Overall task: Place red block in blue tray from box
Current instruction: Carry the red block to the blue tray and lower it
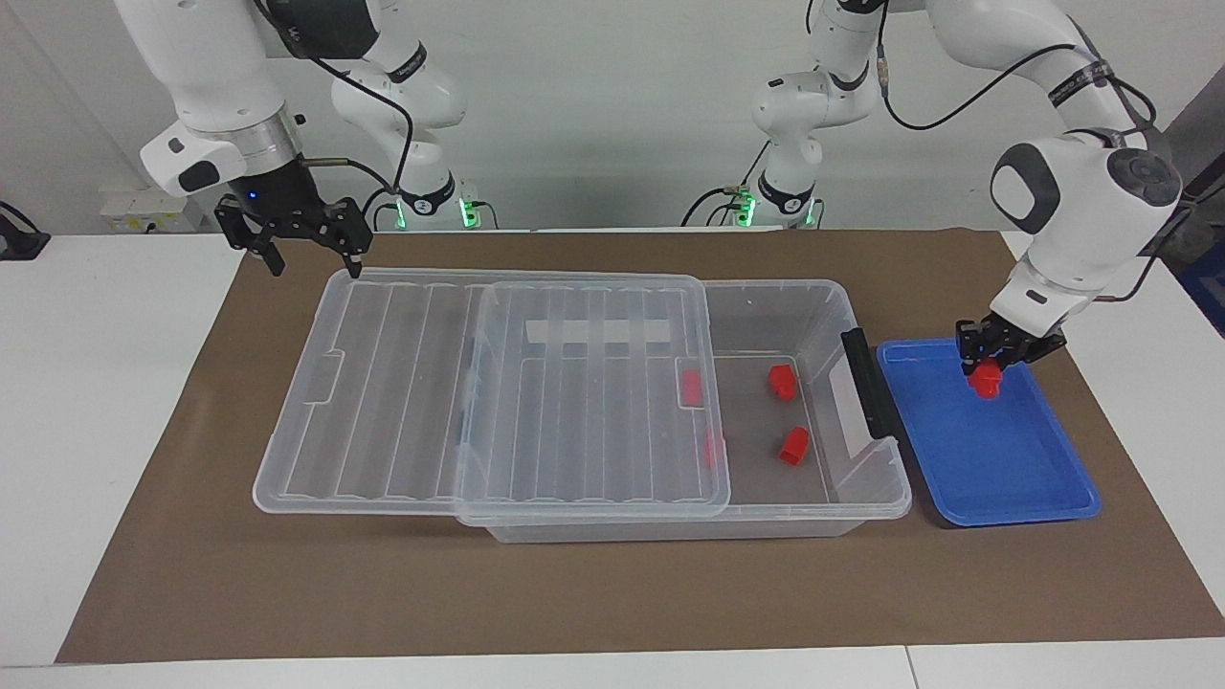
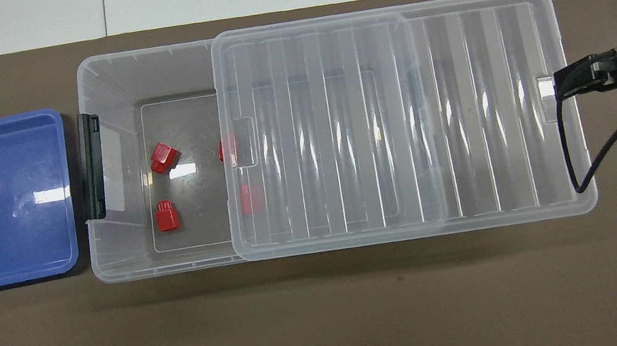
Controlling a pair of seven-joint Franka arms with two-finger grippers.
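Left tool (image 1: 993, 366) grips red block (image 1: 984, 383) over blue tray (image 1: 1014, 478).

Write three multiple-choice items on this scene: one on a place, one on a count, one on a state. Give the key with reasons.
1. The left claw is over:
A. the blue tray
B. the lid
C. bare table

2. Red blocks lying inside the box:
A. two
B. four
C. six

3. The lid of the box is:
A. shut and latched
B. slid partway off toward the right arm's end
C. lying in the tray

Key:
1 A, it holds the red block over the tray.
2 B, two in the uncovered part and two under the lid.
3 B, the end beside the tray is uncovered.
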